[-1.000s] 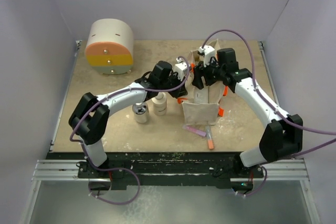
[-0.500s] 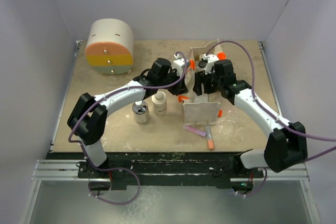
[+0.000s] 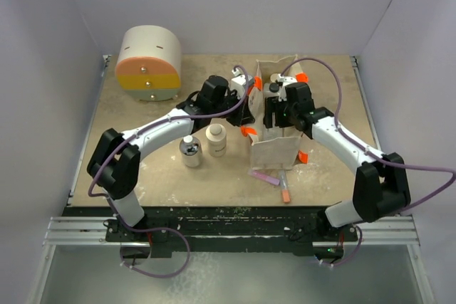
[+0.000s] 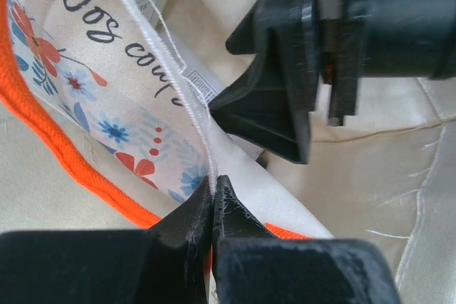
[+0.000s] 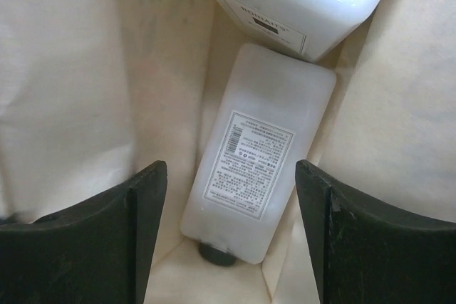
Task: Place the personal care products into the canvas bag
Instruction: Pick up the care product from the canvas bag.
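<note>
Tabletop (image 3: 142,176) is tan and scuffed with white dust, boxed in by pale walls (image 3: 235,5); a drawer box (image 3: 148,63) sits at its far left corner. The bag (image 3: 274,151) stands right of centre, between my two arms.

My left gripper (image 4: 212,190) is clamped on the bag's left rim, its fingers pinched tight on the fabric edge just beside an orange handle (image 4: 64,154). My right gripper (image 5: 229,170) hangs in the bag's mouth with its jaws wide apart and nothing between them. Directly below it, two white bottles (image 5: 256,169) rest on the bag's floor, one flat and the other upright at its far end.

Left of the bag, a grey bottle (image 3: 189,152) and a cream jar (image 3: 216,140) stand upright near each other, apart from both grippers. A pink tube (image 3: 265,176) and an orange stick (image 3: 285,190) lie in front of the bag.
</note>
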